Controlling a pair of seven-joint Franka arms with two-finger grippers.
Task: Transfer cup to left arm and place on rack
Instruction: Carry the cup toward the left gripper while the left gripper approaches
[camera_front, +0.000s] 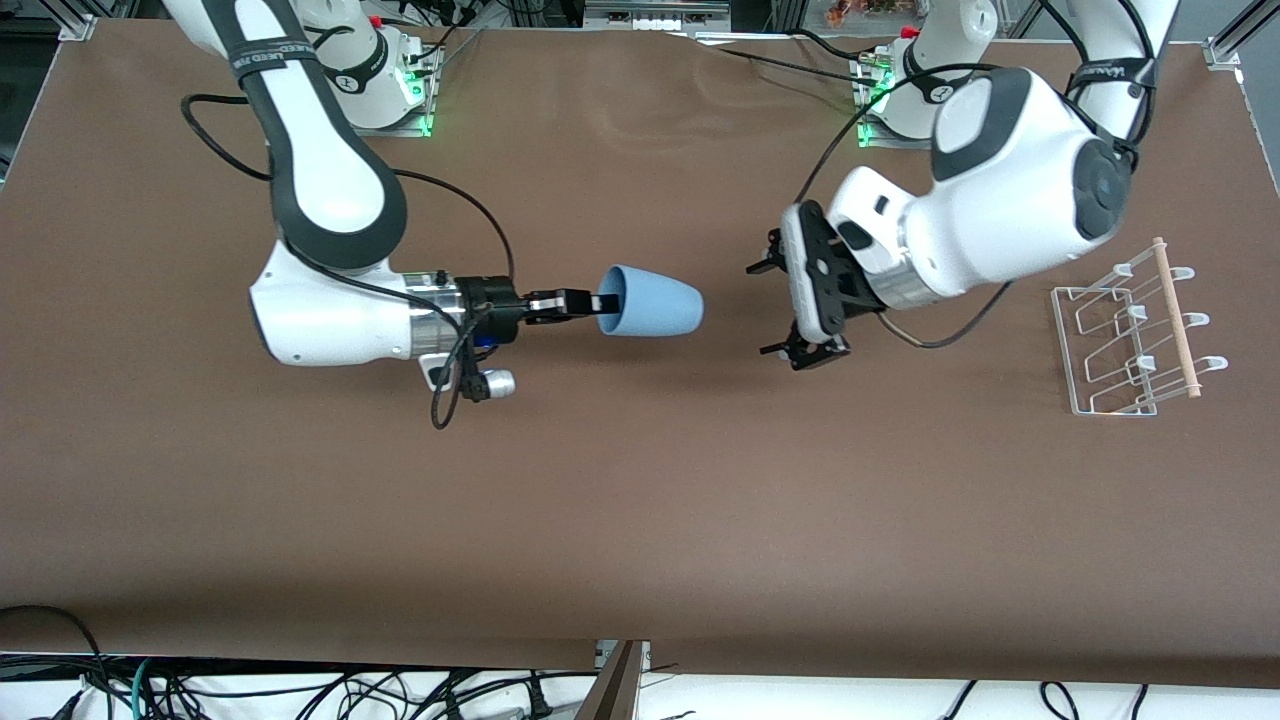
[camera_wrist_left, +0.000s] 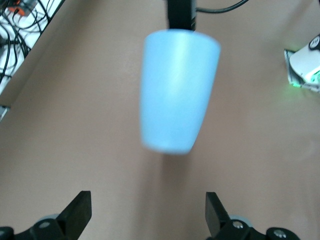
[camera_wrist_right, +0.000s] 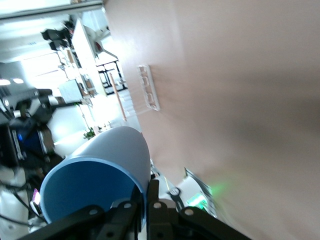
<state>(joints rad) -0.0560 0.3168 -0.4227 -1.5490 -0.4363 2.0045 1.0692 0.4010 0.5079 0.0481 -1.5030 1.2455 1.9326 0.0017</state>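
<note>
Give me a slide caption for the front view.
Right gripper holds the cup sideways toward the open left gripper; rack waits.

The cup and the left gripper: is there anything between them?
No. The front view shows only bare brown table under the gap between the cup, held sideways by the right gripper, and the open left gripper.

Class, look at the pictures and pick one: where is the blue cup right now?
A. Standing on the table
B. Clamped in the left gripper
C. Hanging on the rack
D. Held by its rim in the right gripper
D: the right gripper pinches the cup by its rim, lying sideways in the air, while the open left gripper faces its base without touching it.
</note>
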